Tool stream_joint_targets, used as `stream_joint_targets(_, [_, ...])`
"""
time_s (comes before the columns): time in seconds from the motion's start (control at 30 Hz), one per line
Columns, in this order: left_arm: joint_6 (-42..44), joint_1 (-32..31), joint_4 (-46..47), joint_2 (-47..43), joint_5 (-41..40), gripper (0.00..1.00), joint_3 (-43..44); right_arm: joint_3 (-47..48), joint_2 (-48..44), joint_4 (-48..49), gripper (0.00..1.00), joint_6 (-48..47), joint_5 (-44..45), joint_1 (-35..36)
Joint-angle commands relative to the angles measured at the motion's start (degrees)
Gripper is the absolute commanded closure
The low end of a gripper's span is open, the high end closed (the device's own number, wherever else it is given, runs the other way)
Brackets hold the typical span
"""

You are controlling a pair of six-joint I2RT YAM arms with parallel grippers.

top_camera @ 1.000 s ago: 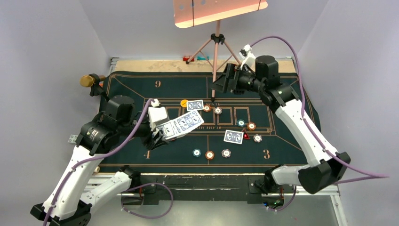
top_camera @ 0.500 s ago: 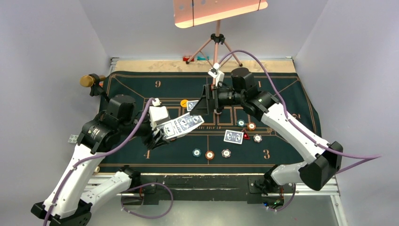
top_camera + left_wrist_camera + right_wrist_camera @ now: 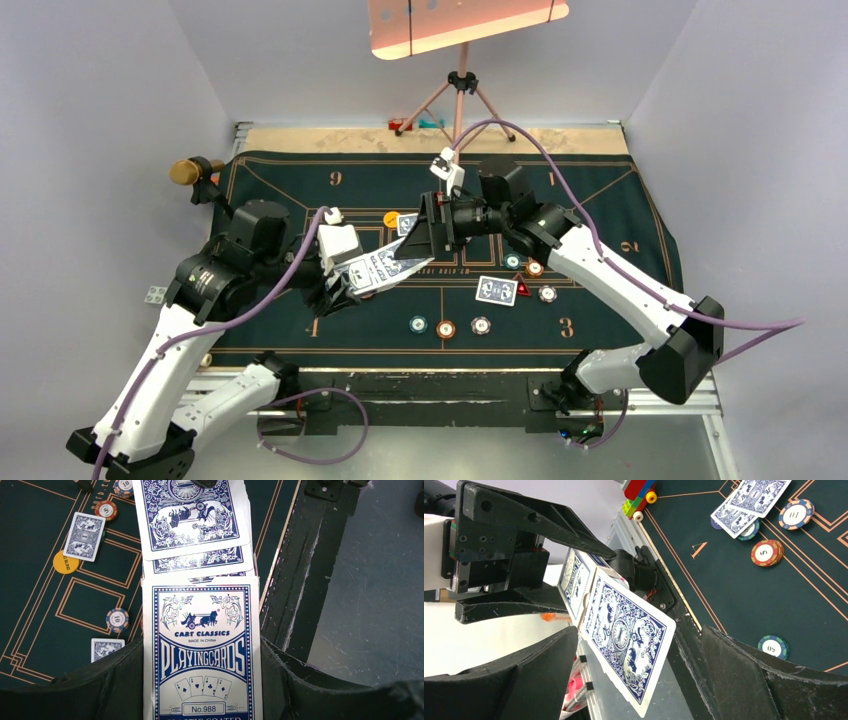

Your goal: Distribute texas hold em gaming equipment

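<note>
My left gripper (image 3: 338,285) pinches the card pack (image 3: 202,655) above the left-centre of the felt mat (image 3: 600,190). Its cards are fanned toward the middle so my right gripper (image 3: 418,245), jaws spread wide around the top card (image 3: 626,635), can draw it for dealing.

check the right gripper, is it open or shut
Open: the right gripper has its fingers wide apart, the top card between them.

Robot lab, grey-walled booth (image 3: 100,100), tripod (image 3: 460,95)
</note>
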Motion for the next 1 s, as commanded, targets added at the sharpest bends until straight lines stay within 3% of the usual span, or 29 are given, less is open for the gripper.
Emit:
stream_joint_targets(0.0, [-0.24,0.49,2.62,0.03,1.25,1.00,1.50,-0.56,-0.81,2.92,0.02,1.50,1.54,0.07])
stream_joint_targets(0.27, [-0.33,0.42,2.47,0.10,1.27,1.00,1.96,-1.55,-0.48,2.67,0.02,1.76,1.87,0.10])
stream_joint_targets(0.43, [-0.36,0.47,2.45,0.11,1.31,1.00,2.05,-1.07,0.05,0.60,0.19,1.03,2.13,0.07])
stream_joint_targets(0.8, [-0.60,0.52,2.26,0.25,1.64,1.00,2.57,0.74,-0.43,-2.42,0.35,-0.53,4.93,-0.03])
stream_joint_targets(0.97, [-0.51,0.50,2.18,0.21,1.67,1.00,2.69,1.53,-1.03,-3.07,0.47,-0.70,6.27,-0.08])
